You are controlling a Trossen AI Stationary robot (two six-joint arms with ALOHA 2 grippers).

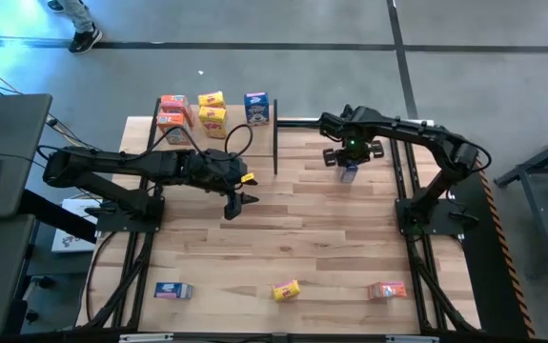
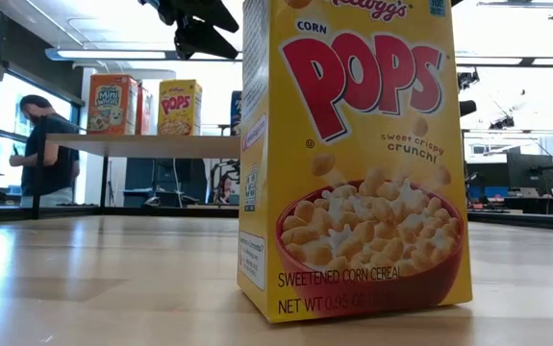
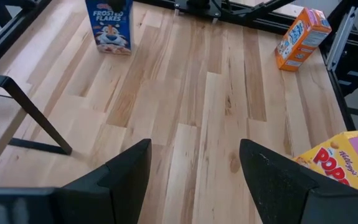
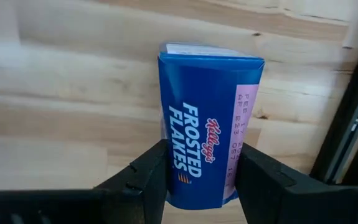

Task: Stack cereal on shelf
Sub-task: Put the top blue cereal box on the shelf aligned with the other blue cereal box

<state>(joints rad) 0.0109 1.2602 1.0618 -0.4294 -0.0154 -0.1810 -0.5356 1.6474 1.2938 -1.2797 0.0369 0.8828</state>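
The step in hand looks like carrying a blue box to the shelf: the right pincer (image 4: 198, 177) is pinching a blue Frosted Flakes box (image 4: 210, 127) by its two sides, the fingers (image 4: 150, 168) pressed flat against the cardboard, and in the high view that box (image 1: 349, 171) hangs under the right pincer (image 1: 350, 157), above the surface (image 1: 331, 238) and just beyond the shelf's black end post

The shelf (image 1: 283, 122) lies to one side of this pincer. On and beside it stand five boxes: two orange-red (image 1: 172, 110), two yellow (image 1: 213, 110) and one blue (image 1: 256, 108). Well away from both pincers, along the opposite edge of the surface, wait three more: one blue (image 1: 172, 291), one yellow (image 1: 285, 290) and one orange-red (image 1: 386, 291). Counting the held one, that makes three blue, three yellow, three orange-red

The next move probably calls for sweeping the box sideways over the post to the blue one, then lowering it squarely

The left pincer (image 1: 234, 202) hangs spread and empty over the middle of the surface
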